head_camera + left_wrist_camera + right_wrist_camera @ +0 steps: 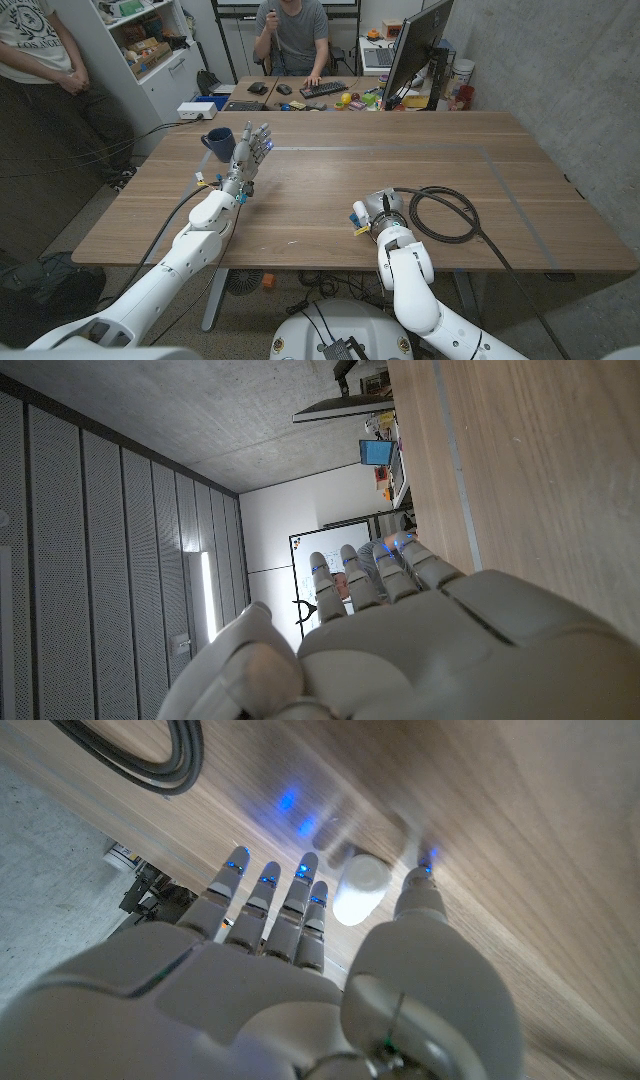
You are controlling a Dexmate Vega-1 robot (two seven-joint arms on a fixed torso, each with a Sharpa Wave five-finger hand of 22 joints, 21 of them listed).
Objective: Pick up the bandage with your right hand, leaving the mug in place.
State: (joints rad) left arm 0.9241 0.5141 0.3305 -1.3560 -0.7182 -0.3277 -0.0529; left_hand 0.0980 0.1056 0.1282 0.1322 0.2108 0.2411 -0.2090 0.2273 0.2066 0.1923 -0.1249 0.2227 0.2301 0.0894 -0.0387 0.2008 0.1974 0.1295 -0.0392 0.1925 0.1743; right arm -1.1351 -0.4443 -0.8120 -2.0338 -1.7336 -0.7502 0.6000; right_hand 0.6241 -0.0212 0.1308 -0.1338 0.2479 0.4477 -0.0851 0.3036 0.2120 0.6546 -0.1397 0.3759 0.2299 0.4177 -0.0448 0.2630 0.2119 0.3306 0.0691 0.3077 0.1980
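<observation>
From the head view I note the mug (pixel 218 139) undisturbed on the bench (pixel 330 200) beside my left robot hand (pixel 250 153), fingers spread and empty; from the right wrist, my right robot hand (pixel 300 935) brackets the bandage (pixel 358 890) with fingers apart, ungrasped, lift outstanding.

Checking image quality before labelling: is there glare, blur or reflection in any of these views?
Right wrist view: the table reflects blue fingertip lights, and the bandage is soft, slightly blurred beside the right hand. Left wrist view: sharp, with a bright light strip. Head view: evenly lit, mug clear.
</observation>
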